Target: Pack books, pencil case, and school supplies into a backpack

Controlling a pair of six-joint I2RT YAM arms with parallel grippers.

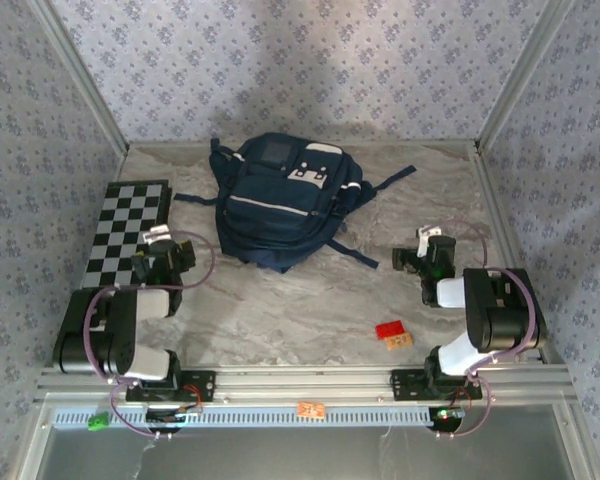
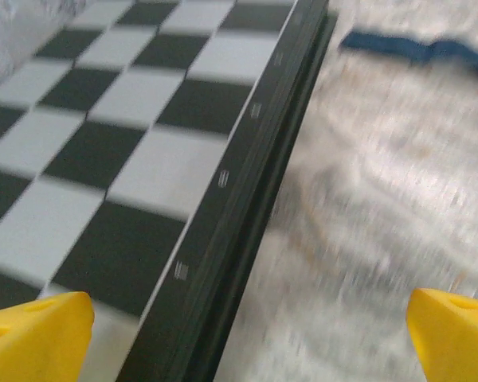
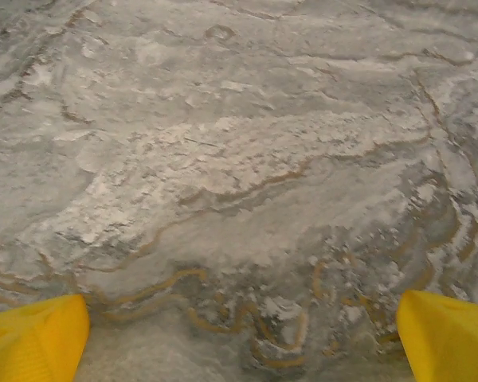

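The navy backpack (image 1: pixel 280 200) lies flat at the back middle of the table, white patches up, straps spread to both sides. One of its blue straps (image 2: pixel 418 49) crosses the far corner of the left wrist view. My left gripper (image 1: pixel 160 245) (image 2: pixel 251 338) hovers over the right edge of the checkered board, open, nothing between its yellow fingertips (image 2: pixel 40 334). My right gripper (image 1: pixel 425 252) (image 3: pixel 243 338) stands open over bare marble to the right of the backpack, its yellow fingertips (image 3: pixel 446 334) wide apart. The books, pencil case and school supplies are hidden or out of view.
A black-and-white checkered board (image 1: pixel 130 225) (image 2: pixel 127 119) lies at the left. A small red block (image 1: pixel 389 328) and an orange tag (image 1: pixel 400 342) sit near the front right. Patterned walls enclose the marble table (image 1: pixel 310 310) on three sides.
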